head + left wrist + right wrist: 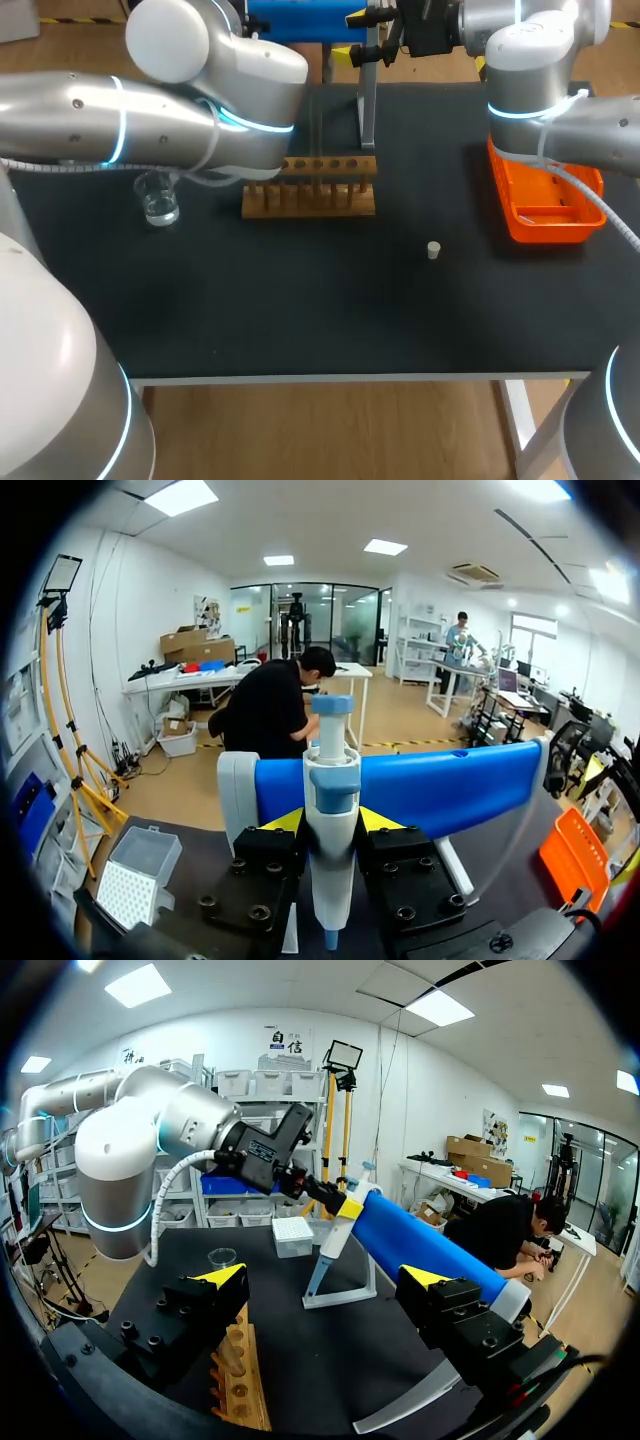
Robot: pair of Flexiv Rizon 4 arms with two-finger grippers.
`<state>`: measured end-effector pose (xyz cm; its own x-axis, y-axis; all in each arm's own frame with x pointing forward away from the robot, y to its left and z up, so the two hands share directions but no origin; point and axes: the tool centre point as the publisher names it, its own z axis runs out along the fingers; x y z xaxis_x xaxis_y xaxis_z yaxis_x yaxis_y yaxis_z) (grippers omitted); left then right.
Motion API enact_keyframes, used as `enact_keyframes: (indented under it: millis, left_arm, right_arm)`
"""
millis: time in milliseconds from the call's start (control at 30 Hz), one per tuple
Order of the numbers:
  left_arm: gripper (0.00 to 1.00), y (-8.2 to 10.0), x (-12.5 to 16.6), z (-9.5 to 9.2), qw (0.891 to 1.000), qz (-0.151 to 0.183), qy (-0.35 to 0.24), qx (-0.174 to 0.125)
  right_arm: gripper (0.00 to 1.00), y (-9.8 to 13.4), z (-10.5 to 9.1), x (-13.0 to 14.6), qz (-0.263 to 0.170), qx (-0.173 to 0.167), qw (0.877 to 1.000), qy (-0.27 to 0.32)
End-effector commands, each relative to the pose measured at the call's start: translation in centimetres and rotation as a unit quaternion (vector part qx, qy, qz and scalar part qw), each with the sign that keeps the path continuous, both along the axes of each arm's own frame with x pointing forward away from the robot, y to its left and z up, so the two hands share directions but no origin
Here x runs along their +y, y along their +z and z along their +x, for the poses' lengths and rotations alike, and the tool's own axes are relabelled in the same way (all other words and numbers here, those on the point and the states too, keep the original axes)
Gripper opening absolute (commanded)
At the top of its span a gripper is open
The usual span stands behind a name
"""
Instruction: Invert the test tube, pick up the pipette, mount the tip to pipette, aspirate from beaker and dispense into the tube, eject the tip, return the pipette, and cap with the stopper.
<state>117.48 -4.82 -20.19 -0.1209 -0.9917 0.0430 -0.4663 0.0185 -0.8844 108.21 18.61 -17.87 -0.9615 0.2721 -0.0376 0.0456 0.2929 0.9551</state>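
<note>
- Left gripper [332, 825] is closest, in its own wrist view: yellow tips sit tight on both sides of the pipette [332, 780], clamped on it.
- Pipette is upright between the fingers, with a white and light-blue body. Its narrow end points down, and the blue bar [440, 785] of the stand is directly behind it.
- Right gripper [325, 1278]: fingers wide apart, nothing between them, held above the table and facing the left arm's gripper.
- Right wrist view: wooden rack [240, 1380] lies under one finger, the beaker [222, 1256] is ahead of the rack, and the tip box [293, 1237] is further ahead, near the stand's base.
- Head view: left arm [150, 110] enters at the left edge and crosses the upper left. Its gripper is at top centre by the stand [366, 100].
- Beaker is left of centre, near the rack's left end and partly under the left arm.
- Stopper [434, 250] stands alone on the black table [300, 320], right of centre and well apart from the rack.
- Orange tray [545, 205] is at the right, below the right arm [540, 70].
</note>
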Motion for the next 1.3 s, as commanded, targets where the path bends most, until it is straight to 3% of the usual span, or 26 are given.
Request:
enact_keyframes:
  millis: [33, 367, 400, 433, 700, 900, 1300]
  left_arm:
    - [0.00, -0.2, 0.0, 0.4, 1.000, -0.001, -0.001, 0.005]
    - [0.00, -0.8, 0.0, 0.2, 1.000, -0.007, 0.007, 0.011]
    - [0.40, -0.8, 0.0, 0.2, 1.000, -0.008, 0.006, 0.012]
    - [1.00, -0.8, 0.0, 0.1, 1.000, -0.009, 0.005, 0.013]
    - [1.00, -0.3, 0.0, -0.4, 1.000, -0.009, 0.008, 0.009]
    - [1.00, 1.2, -0.1, -1.2, 1.000, -0.005, 0.010, 0.000]
    - [1.00, 5.5, -0.6, -6.6, 0.998, -0.011, -0.040, -0.050]
  right_arm:
    - [1.00, 0.1, 0.0, 0.0, -0.001, 0.000, 1.000, 0.000]
    - [1.00, 0.1, 0.0, 0.0, -0.001, 0.000, 1.000, 0.000]
    - [1.00, 0.1, 0.0, 0.0, -0.001, 0.000, 1.000, 0.000]
    - [1.00, 0.1, 0.0, 0.0, -0.001, 0.000, 1.000, 0.000]
    - [1.00, 0.1, 0.0, 0.0, -0.001, 0.000, 1.000, 0.000]
    - [1.00, 0.1, 0.0, 0.0, -0.001, 0.000, 1.000, 0.000]
    - [1.00, 0.1, 0.0, 0.0, -0.001, 0.000, 1.000, 0.000]
